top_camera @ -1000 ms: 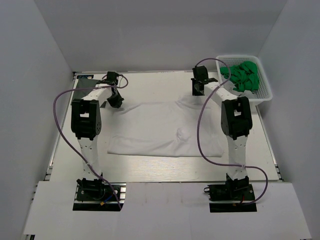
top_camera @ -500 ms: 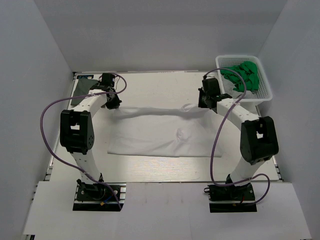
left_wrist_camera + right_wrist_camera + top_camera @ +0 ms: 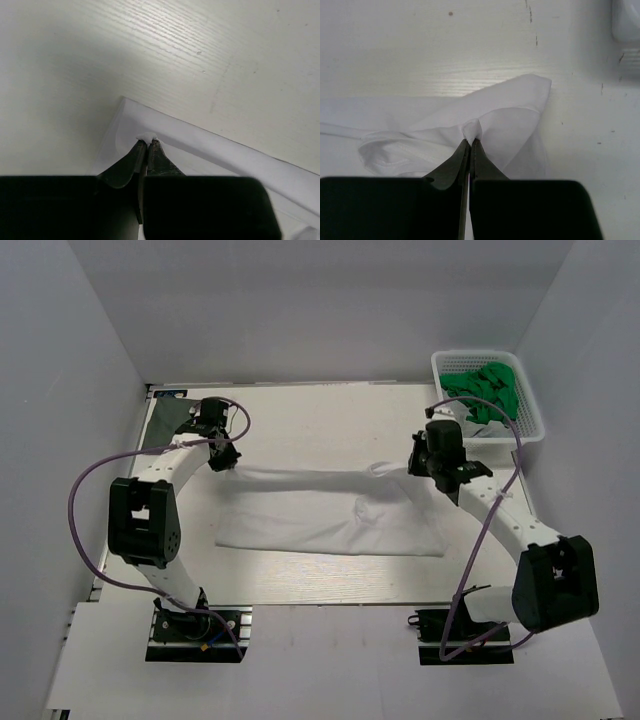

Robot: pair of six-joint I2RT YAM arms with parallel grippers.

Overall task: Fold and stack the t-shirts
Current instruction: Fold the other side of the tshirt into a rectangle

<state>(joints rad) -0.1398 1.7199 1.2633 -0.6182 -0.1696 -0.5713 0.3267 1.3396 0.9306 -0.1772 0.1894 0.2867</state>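
Note:
The white t-shirt lies spread across the middle of the table. Its far edge is raised and stretched into a taut band between the two grippers. My left gripper is shut on the far left corner; in the left wrist view a small nub of white cloth pokes out between the tips. My right gripper is shut on the far right corner, and the cloth bunches around its tips. A dark grey-green t-shirt lies at the far left corner of the table, partly hidden behind the left arm.
A white basket holding several green items stands at the far right corner, just behind the right arm. Both arms bow outward toward the side walls. The pale wooden tabletop shows bare beyond the shirt.
Both grippers have moved toward the near side with the white shirt's far edge in them, pulling it taut over the rest of the shirt. Both elbows have swung outward.

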